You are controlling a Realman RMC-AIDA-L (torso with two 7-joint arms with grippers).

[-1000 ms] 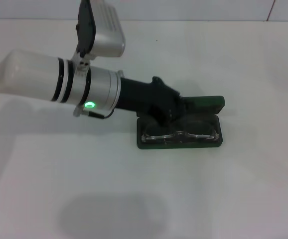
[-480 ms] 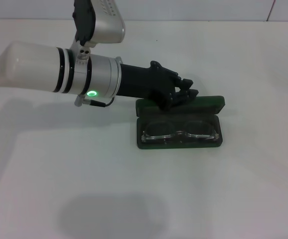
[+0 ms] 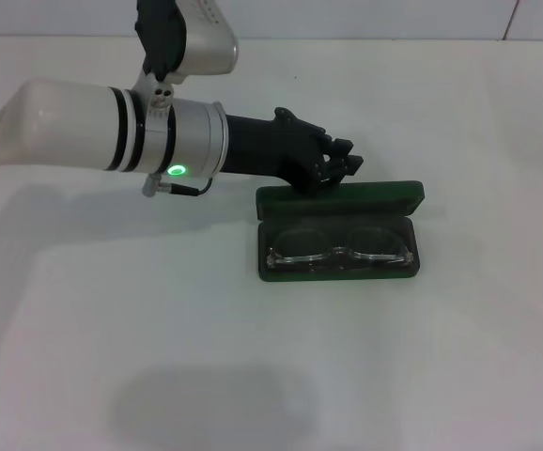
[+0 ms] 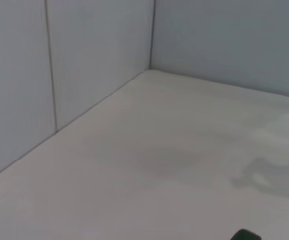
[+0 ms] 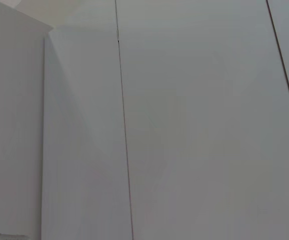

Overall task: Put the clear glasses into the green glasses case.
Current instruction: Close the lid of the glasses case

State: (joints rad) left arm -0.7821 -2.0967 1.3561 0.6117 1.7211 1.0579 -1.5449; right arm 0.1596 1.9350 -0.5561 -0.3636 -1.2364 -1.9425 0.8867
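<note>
Head view shows you the glasses [image 3: 339, 245] already lying flat in the open case [image 3: 339, 272], lid [image 3: 342, 197] still up. Your left gripper [image 3: 339, 169] hangs just above the lid's back edge, holding nothing; its fingers are slightly parted. Placement looks done; at most, closing remains.

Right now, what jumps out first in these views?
The left arm's big white-and-silver forearm reaches in from the head view's left, its black left gripper hovering just behind the green glasses case. The case lies open mid-table with the clear glasses lying inside it. A green light glows on the wrist; the right gripper is out of view.
</note>
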